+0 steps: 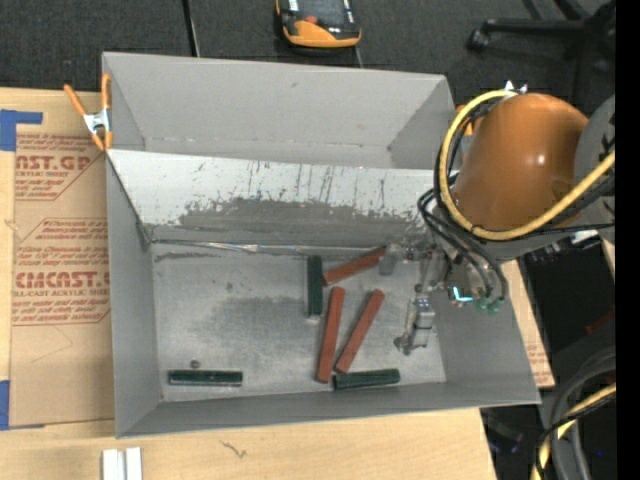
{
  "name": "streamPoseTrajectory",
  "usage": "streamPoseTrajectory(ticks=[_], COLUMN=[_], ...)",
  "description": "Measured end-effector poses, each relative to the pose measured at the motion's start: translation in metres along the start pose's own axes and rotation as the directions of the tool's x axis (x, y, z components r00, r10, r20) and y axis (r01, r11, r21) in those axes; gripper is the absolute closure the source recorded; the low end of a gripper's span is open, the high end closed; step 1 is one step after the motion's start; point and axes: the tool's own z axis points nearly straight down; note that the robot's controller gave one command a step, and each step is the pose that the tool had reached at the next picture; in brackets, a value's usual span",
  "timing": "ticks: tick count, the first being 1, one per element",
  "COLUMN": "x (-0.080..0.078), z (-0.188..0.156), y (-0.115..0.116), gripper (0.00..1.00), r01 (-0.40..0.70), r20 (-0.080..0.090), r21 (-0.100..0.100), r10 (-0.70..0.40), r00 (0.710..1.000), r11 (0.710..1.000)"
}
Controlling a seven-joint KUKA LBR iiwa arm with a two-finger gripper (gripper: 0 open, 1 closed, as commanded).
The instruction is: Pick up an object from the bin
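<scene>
A dark floor is showing beyond the far rim, with a yellow and black device (pixel 318 18) lying on it, and a pale tabletop (pixel 300 448) is carrying the grey bin (pixel 250 168). The arm (pixel 520 168), under its rounded orange cover, is leaning in over the right wall. The gripper (pixel 412 336) is hanging low near the bin's right side; whether it is spread or pressed together I cannot tell, and nothing is showing in it.

The loose things are lying to its left in a small cluster. A slanted red-brown bar (pixel 358 331) is nearest, with a second red-brown bar (pixel 331 333) just beside it and a third (pixel 352 267) further back next to an upright dark green bar (pixel 314 286). A short dark green bar (pixel 365 378) is lying at the near end of the cluster, and another green bar (pixel 205 377) is resting well apart at the near left.

The gripper seems to be sitting over bare metal, so a straight descent is likely heading for an empty grasp. The bars are lying flat and crowded, so a close could be catching two at once or pushing one aside. A long bar pinched near its end may be tilting out.
</scene>
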Motion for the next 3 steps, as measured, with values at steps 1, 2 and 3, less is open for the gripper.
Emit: streamPoseTrajectory(ticks=[1, 2, 3], x=[-0.001, -0.001, 0.005], z=[-0.004, 0.055, 0.080], y=[0.000, 0.013, 0.029], gripper=[0.00, 0.00, 0.00], r01=[0.000, 0.144, 0.422], r20=[0.008, 0.010, 0.006], r21=[0.000, 0.002, 0.002], r10=[0.000, -0.144, -0.422], r00=[1.000, 0.990, 0.906], r11=[1.000, 0.990, 0.906])
